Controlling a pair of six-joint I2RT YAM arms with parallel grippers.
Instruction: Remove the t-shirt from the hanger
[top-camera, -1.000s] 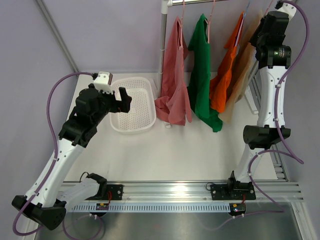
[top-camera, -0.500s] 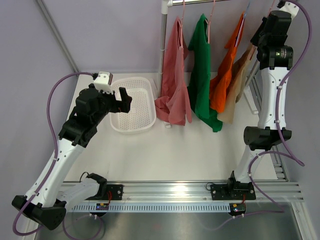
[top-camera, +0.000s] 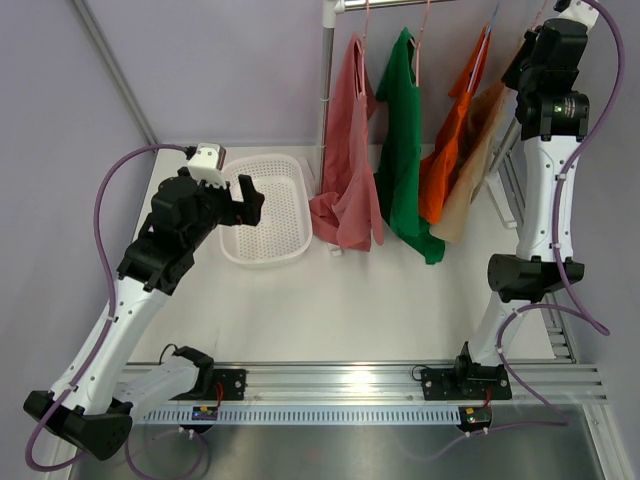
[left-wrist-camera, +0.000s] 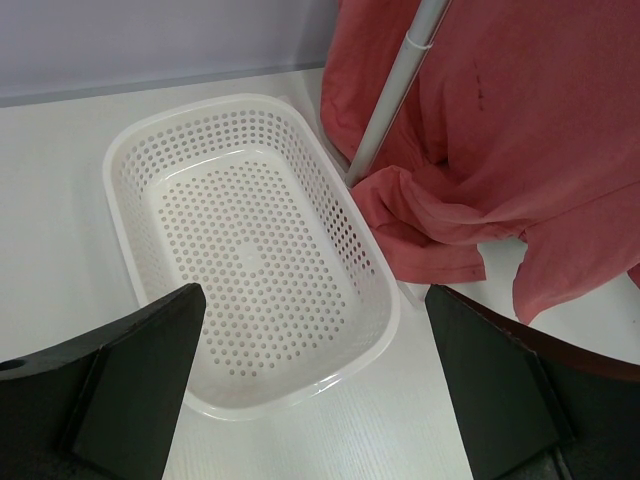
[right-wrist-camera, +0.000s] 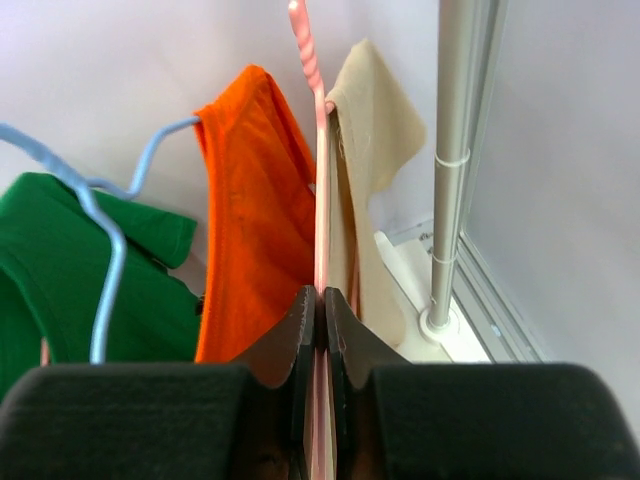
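Several t-shirts hang on a rail at the back: pink (top-camera: 345, 160), green (top-camera: 402, 140), orange (top-camera: 450, 150) and beige (top-camera: 478, 165). My right gripper (right-wrist-camera: 321, 300) is high at the rack's right end (top-camera: 530, 60), shut on the pink hanger (right-wrist-camera: 320, 200) that carries the beige t-shirt (right-wrist-camera: 370, 130). The orange t-shirt (right-wrist-camera: 255, 220) hangs just left of it on a blue hanger (right-wrist-camera: 110, 240). My left gripper (top-camera: 245, 200) is open and empty above the white basket (left-wrist-camera: 250, 240).
The white perforated basket (top-camera: 268, 210) sits at the back left of the table. The rack's upright pole (top-camera: 326, 90) stands beside it, with the pink shirt's hem (left-wrist-camera: 440, 220) lying by its foot. A second pole (right-wrist-camera: 450, 160) stands right of my right gripper.
The right arm has shifted slightly up and right with the hanger, and the beige t-shirt has swung closer to the orange one. The left arm has not moved.
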